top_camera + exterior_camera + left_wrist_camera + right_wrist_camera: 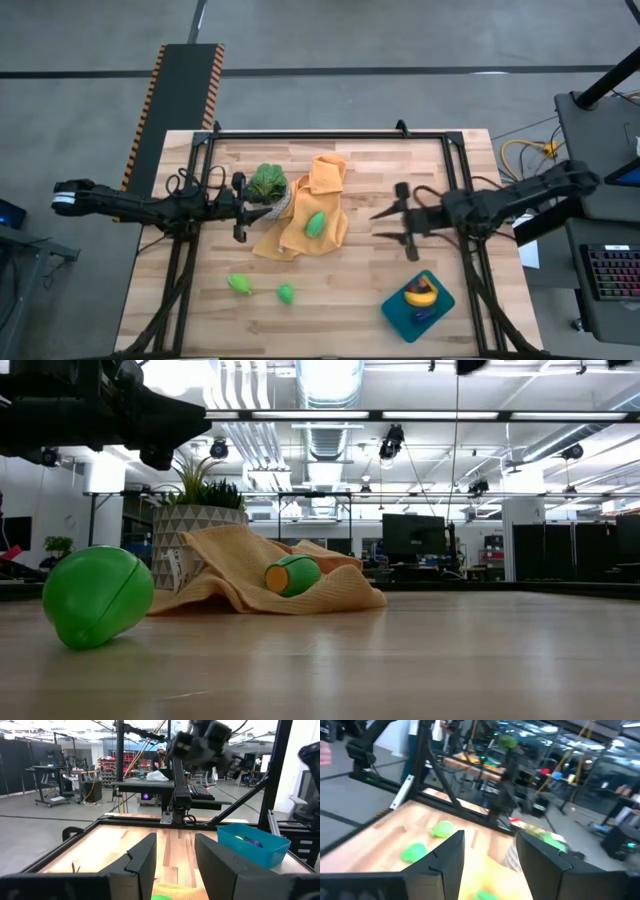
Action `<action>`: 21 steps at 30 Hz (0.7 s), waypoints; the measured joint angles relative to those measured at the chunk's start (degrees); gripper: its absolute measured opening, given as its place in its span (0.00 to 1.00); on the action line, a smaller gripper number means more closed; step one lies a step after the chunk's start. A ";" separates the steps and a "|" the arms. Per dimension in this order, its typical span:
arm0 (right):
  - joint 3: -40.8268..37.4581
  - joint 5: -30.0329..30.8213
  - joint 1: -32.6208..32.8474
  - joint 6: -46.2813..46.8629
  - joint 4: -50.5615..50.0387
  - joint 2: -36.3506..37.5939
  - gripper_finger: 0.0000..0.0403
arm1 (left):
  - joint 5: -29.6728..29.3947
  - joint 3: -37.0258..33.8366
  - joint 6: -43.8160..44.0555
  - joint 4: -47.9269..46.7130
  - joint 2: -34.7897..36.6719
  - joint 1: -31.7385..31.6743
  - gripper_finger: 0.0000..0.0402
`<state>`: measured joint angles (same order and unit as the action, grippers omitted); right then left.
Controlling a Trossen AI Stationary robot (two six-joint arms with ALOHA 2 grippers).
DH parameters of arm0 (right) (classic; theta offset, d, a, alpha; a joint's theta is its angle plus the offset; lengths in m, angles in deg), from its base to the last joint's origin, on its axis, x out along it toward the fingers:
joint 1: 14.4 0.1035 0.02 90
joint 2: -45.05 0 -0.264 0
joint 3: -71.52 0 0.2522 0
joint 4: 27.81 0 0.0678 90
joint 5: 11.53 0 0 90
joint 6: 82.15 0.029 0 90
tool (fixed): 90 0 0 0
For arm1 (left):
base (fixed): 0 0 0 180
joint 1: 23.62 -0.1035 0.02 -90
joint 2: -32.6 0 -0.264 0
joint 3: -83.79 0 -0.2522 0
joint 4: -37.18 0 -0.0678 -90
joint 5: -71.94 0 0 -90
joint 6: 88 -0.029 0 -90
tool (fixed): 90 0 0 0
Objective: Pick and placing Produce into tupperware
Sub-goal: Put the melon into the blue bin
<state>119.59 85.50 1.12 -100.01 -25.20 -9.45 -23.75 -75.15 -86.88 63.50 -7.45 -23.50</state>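
Observation:
The teal tupperware [417, 305] stands at the near right and holds a yellow banana [420, 292] and a purple eggplant [426, 314]. One green piece [315, 224] lies on the orange cloth [300, 225] mid-table. Two more green pieces [239, 283] [286, 294] lie on bare wood at the near left. My left gripper [262, 212] hovers open by the plant, pointing right. My right gripper [380, 224] hovers open right of the cloth, pointing left at it, with nothing between its fingers [490, 860].
A leafy plant in a white pot [268, 184] stands at the cloth's far left corner, next to my left gripper. A black frame [330, 133] borders the table. Bare wood lies between the cloth and the tupperware.

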 joint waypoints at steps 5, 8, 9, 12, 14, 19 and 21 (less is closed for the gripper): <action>-10.81 -0.31 -0.16 1.43 3.34 13.35 0.42 | -0.02 -0.10 -0.02 0.01 0.04 0.00 0.30; -17.09 -2.54 -0.20 2.23 9.61 18.65 0.42 | -0.04 -0.03 -0.05 -0.04 -0.07 0.00 0.30; -19.24 -2.92 -0.20 2.38 11.65 19.97 0.42 | -0.03 0.04 -0.07 0.02 -0.06 0.00 0.30; -24.62 -2.95 -0.20 4.62 16.31 22.71 0.42 | -0.22 0.02 -0.08 0.04 -0.01 0.00 0.30; -27.07 -2.95 -0.20 7.01 18.18 23.32 0.41 | -0.22 -0.06 -0.06 0.02 -0.07 0.00 0.30; -30.17 -2.97 -0.18 10.53 18.63 22.86 0.38 | -0.20 -0.04 -0.07 0.02 -0.87 0.00 0.30; -31.09 -2.93 -0.18 11.00 18.54 22.33 0.38 | -0.20 0.05 -0.06 0.02 -1.27 0.00 0.30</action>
<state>88.50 82.56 0.93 -89.01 -6.66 12.88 -23.95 -75.10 -86.94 63.52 -8.72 -23.50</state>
